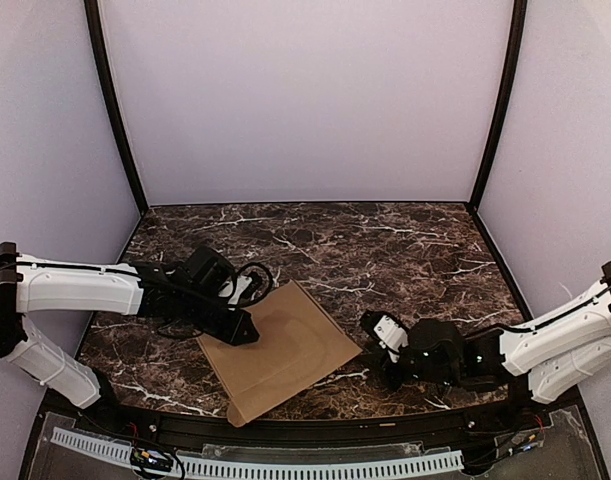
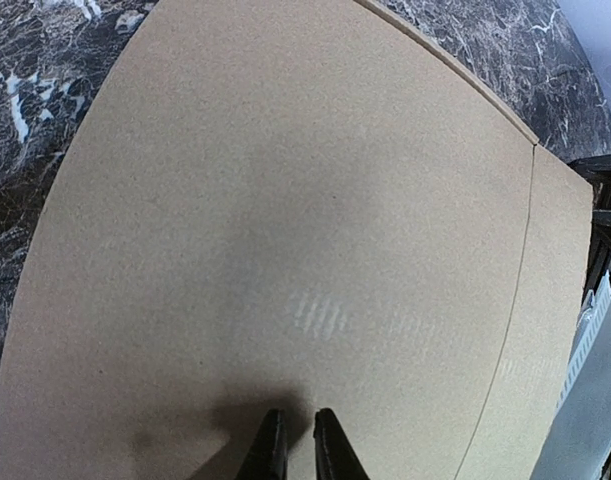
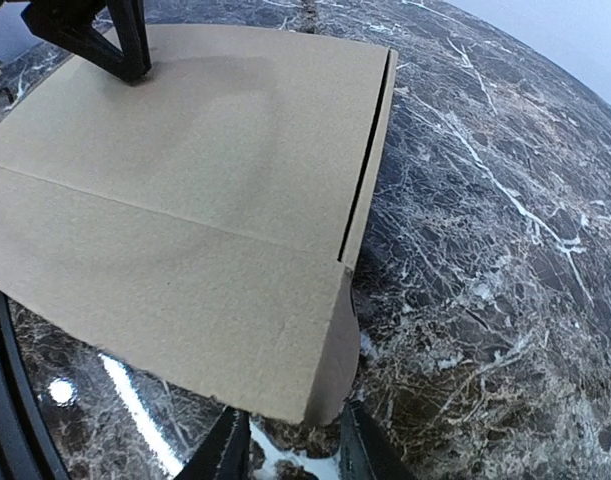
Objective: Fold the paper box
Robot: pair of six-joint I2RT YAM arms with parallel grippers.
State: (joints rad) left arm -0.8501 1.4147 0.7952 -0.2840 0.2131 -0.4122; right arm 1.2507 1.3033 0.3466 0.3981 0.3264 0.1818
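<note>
Scene: A paper box (image 1: 285, 345) of plain brown cardboard lies folded flat on a dark marble table (image 1: 415, 250), boxed in by pale walls (image 1: 305, 100) on three sides.

Box position: It sits at the front middle of the table, turned diagonally, between the two arms. Its nearest corner reaches the table's front edge.

Box surface: From the left wrist, the top panel (image 2: 285, 200) fills the view, smooth and bare, with one thin crease running down its right side. From the right wrist, the box (image 3: 185, 200) shows a long crease across the lid, a dark slit along the side edge and a short side wall folded down at the near corner.

Left gripper: The left gripper (image 1: 247, 330) reaches in from the left and comes down on the lid close to the box's left corner. Its black fingers are drawn almost together with nothing between them, and the tips (image 2: 275, 425) rest on the cardboard, casting a small shadow. The right wrist camera catches the same gripper (image 3: 135, 70) planted at the far end of the lid.

Right gripper: The right gripper (image 1: 377, 350) sits low over the marble just beside the box's right corner. Its fingers (image 3: 225, 450) stand apart and hold nothing, with the folded corner just ahead of the gap.
</note>
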